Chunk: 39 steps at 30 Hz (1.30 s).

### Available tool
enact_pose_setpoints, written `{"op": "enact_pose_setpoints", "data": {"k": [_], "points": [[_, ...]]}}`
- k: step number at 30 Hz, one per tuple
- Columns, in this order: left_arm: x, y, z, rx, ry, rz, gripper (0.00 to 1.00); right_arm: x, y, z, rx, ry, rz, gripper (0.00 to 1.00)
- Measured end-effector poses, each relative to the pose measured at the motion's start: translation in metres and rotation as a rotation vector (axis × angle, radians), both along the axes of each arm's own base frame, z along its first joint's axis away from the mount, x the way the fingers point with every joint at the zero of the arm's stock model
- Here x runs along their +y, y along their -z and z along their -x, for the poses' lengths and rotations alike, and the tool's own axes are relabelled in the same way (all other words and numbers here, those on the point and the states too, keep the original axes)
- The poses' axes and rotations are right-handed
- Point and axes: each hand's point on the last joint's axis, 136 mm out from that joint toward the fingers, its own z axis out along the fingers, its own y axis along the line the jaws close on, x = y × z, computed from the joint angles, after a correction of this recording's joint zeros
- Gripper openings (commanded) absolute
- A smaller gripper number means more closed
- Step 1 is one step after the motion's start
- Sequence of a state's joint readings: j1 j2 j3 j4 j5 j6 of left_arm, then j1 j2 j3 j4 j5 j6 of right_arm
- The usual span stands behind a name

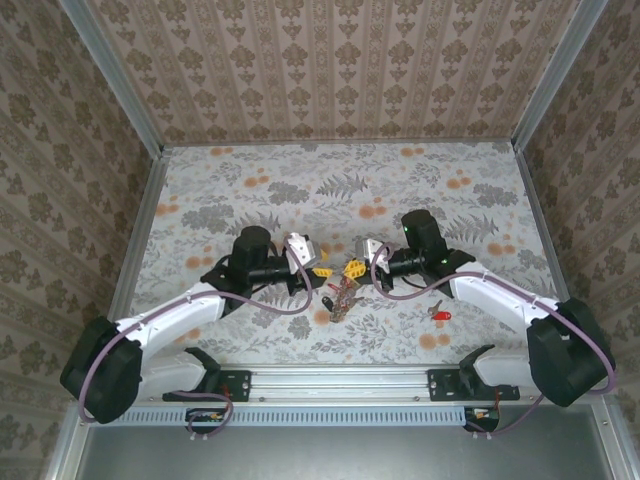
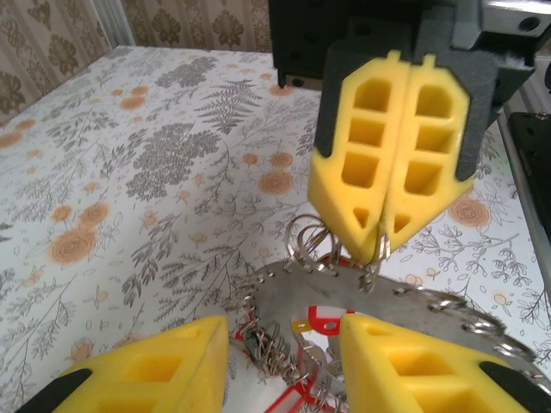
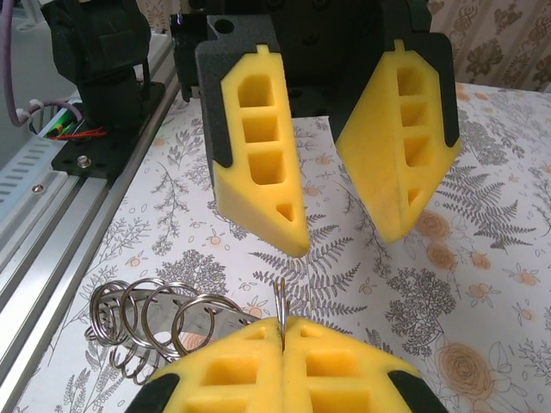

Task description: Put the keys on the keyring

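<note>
Checking in remotely: my right gripper (image 2: 372, 249) has its pads pressed together, pinching the keyring (image 2: 275, 303) at its rim, right where the little wire loops (image 3: 146, 311) sit. The left gripper (image 3: 344, 239) faces it with fingers spread, gripping nothing. The keys (image 2: 325, 323) hang bunched under the ring, near table (image 1: 300, 190) centre. One loose red key (image 1: 440, 314) lies at roughly 3 o'clock from the bunch, well apart.

The counter (image 1: 240, 180) is white with grey ferns and orange blossoms; the walls (image 1: 330, 70) wear beige damask stripes. The left end effector (image 3: 344, 234) and right end effector (image 2: 379, 248) have yellow fingers backed black. The keyring (image 2: 301, 294) is silver-grey; a loose key (image 1: 440, 314) red.
</note>
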<state>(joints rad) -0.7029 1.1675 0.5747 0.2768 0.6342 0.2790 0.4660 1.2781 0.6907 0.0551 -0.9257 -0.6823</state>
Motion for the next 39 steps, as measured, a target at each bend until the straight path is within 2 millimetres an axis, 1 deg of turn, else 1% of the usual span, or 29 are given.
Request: {"op": "enact_pose_setpoints", "data": {"k": [4, 10, 15, 19, 21, 24, 25, 27, 30, 35, 39], "points": [[-0.006, -0.001, 0.005, -0.026, 0.034, -0.002, 0.4, -0.001, 0.0, 0.0, 0.005, -0.004, -0.004, 0.0], [-0.014, 0.009, 0.014, -0.012, 0.075, -0.023, 0.39, 0.001, 0.0, -0.002, -0.001, -0.002, -0.01, 0.0], [-0.019, 0.018, 0.013, -0.012, 0.089, -0.044, 0.32, 0.001, -0.001, -0.003, -0.004, -0.003, -0.013, 0.0], [-0.021, 0.018, 0.012, -0.03, 0.093, -0.044, 0.28, 0.001, -0.001, -0.002, 0.0, -0.011, -0.019, 0.0], [-0.021, 0.018, 0.009, -0.043, 0.086, -0.046, 0.2, 0.001, 0.0, -0.002, 0.006, -0.014, -0.018, 0.0], [-0.022, 0.018, 0.01, -0.051, 0.088, -0.048, 0.17, 0.001, 0.003, -0.004, 0.012, -0.012, -0.015, 0.0], [-0.023, 0.017, 0.01, -0.053, 0.09, -0.046, 0.14, 0.002, 0.003, -0.004, 0.015, -0.013, -0.015, 0.0], [-0.023, 0.015, 0.009, -0.059, 0.09, -0.046, 0.1, 0.002, 0.004, -0.005, 0.018, -0.011, -0.014, 0.0], [-0.023, 0.015, 0.008, -0.067, 0.087, -0.049, 0.0, 0.002, 0.003, -0.007, 0.015, -0.008, -0.014, 0.0], [-0.022, 0.015, 0.007, -0.082, 0.082, -0.055, 0.0, 0.001, 0.003, -0.008, 0.019, -0.004, -0.013, 0.0], [-0.023, 0.015, 0.008, -0.134, 0.068, -0.086, 0.0, 0.001, 0.005, -0.009, 0.022, 0.004, -0.003, 0.08]]}}
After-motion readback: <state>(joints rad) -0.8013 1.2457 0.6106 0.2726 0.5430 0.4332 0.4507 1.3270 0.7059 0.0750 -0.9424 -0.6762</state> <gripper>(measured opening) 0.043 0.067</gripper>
